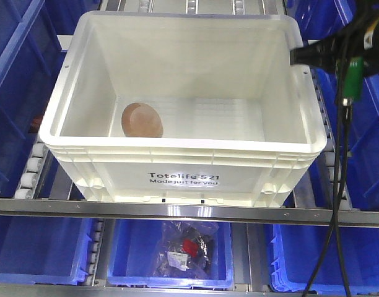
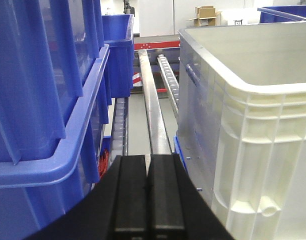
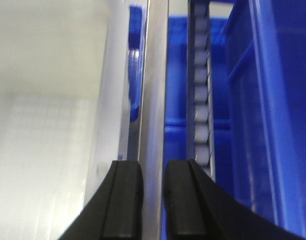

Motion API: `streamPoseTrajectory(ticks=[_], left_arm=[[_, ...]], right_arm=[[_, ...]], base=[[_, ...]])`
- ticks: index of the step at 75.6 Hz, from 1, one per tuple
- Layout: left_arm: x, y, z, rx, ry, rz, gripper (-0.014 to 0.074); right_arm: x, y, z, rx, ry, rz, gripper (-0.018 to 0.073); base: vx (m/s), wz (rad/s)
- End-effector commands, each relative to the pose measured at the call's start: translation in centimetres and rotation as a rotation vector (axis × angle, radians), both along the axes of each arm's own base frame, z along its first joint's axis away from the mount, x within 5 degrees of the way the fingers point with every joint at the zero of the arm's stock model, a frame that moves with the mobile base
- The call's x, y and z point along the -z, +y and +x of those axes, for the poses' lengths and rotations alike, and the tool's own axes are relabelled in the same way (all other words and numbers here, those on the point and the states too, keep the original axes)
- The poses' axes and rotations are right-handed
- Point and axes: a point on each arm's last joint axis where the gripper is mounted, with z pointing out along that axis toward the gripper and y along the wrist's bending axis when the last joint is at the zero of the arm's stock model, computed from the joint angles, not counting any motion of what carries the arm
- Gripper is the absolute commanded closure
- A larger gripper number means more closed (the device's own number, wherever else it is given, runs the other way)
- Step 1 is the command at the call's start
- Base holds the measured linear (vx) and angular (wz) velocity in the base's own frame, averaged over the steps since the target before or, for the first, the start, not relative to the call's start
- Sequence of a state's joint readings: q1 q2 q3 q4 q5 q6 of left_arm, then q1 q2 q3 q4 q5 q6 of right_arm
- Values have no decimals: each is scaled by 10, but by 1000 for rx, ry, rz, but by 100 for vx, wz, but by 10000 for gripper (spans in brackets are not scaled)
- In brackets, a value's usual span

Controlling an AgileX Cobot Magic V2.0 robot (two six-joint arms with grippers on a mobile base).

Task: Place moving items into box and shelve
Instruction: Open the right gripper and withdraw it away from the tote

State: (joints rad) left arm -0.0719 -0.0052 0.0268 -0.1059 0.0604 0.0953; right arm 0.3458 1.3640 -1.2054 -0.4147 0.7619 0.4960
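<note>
Box (image 1: 183, 167), white crate on roller shelf: lies between the two arms. Left fingers (image 2: 147, 192) pressed together, box just rightward. Right fingers (image 3: 152, 197) slightly parted, empty, box wall leftward. Reddish ball (image 1: 142, 120) inside.

The right gripper (image 3: 152, 200) stands slightly parted beside the white box (image 3: 48, 115), over a metal rail (image 3: 155, 75).

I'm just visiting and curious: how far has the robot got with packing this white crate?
Done: a dull reddish-pink ball lies on the floor of the large white plastic crate, which sits on the roller shelf. No pale yellow item shows in the crate. In hand: nothing; the left gripper is shut and empty beside the crate, and the right gripper stands slightly open along its right wall. Left: any remaining item, and perhaps pushing the crate in.
</note>
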Motion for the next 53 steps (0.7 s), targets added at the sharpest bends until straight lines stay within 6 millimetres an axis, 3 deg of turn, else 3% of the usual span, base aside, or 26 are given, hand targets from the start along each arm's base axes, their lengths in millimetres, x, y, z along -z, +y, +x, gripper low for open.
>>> streamPoseTrajectory(ticks=[1, 38, 49, 50, 53], left_arm=[[3, 1, 0, -9, -67, -26, 602], [3, 1, 0, -9, -67, -26, 602], [3, 1, 0, -9, -67, -26, 602], [3, 1, 0, -9, -67, -26, 602], [3, 1, 0, -9, -67, -26, 602]], right_arm=[[-19, -3, -14, -40, -124, 29, 332], [10, -51, -146, -48, -250, 53, 332], [15, -63, -173, -13, -250, 54, 332], [33, -79, -228, 37, -314, 167, 332], [35, -79, -230, 30, -346, 157, 332]], base=[[0, 0], [0, 0], [0, 0], [0, 0], [0, 0]])
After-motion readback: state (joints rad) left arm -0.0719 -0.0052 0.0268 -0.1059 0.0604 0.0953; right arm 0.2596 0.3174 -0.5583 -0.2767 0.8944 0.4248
